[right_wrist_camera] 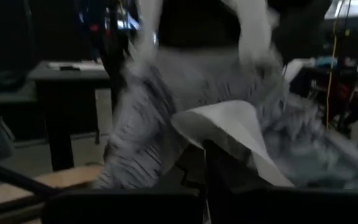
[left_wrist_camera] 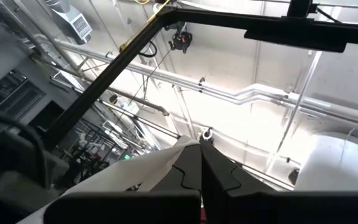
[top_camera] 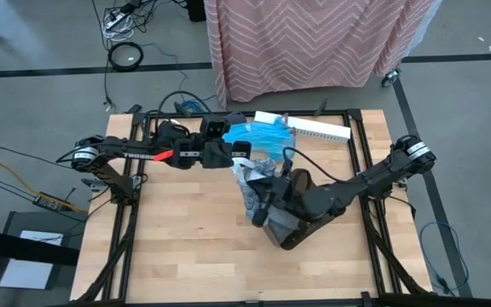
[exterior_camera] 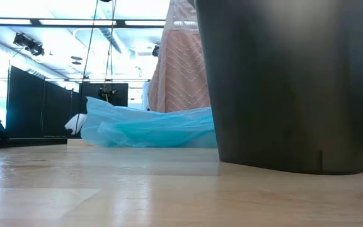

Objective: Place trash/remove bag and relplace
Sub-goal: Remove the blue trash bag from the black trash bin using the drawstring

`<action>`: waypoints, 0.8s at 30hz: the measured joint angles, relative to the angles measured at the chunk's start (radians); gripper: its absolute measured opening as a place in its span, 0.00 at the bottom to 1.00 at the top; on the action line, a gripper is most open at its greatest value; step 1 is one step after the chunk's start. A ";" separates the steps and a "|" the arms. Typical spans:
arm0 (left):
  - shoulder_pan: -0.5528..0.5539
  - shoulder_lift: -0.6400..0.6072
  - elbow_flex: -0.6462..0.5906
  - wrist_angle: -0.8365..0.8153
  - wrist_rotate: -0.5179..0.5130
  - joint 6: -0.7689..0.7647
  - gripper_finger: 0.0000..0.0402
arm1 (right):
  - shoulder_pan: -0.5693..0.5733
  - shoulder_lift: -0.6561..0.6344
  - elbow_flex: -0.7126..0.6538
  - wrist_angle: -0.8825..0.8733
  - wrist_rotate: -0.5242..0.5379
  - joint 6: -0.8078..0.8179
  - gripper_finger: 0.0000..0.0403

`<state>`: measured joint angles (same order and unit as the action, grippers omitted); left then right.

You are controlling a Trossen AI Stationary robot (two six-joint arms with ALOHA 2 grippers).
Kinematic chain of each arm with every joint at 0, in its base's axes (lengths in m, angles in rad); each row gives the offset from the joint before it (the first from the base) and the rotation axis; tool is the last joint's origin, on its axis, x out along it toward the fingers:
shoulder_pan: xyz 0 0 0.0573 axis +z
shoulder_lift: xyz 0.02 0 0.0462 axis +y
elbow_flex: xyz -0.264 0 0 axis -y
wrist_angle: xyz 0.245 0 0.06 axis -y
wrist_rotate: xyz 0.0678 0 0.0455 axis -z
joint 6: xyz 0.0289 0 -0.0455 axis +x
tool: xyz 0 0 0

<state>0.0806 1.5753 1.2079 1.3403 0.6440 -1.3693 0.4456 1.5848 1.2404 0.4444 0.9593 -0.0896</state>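
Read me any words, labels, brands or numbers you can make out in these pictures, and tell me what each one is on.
None can be read.
Dark bin: no label or marking shows.
Blue plastic bag: plain, no print.
Grey bin liner: no print; too blurred to tell more.
White box at the table's far edge: any text too small to read.

Both arms matte black w/ silver joint caps; left arm (top_camera: 135, 153) has red marking; black cables trail.
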 joint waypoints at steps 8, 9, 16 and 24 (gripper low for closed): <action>0.000 -0.002 0.026 0.012 -0.040 -0.072 0.00 | -0.005 0.000 0.000 -0.117 -0.013 0.119 0.00; 0.000 -0.002 0.041 0.014 -0.038 -0.074 0.00 | -0.005 0.000 0.000 -0.133 -0.013 0.133 0.00; -0.011 -0.004 0.182 0.015 -0.004 -0.075 0.00 | -0.005 0.000 0.000 -0.176 -0.013 0.176 0.00; -0.016 -0.004 0.243 -0.007 0.024 -0.075 0.00 | 0.003 0.000 0.000 -0.131 -0.013 0.147 0.00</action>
<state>0.0642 1.5711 1.4506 1.3330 0.6684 -1.4445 0.4486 1.5849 1.2402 0.3133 0.9465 0.0571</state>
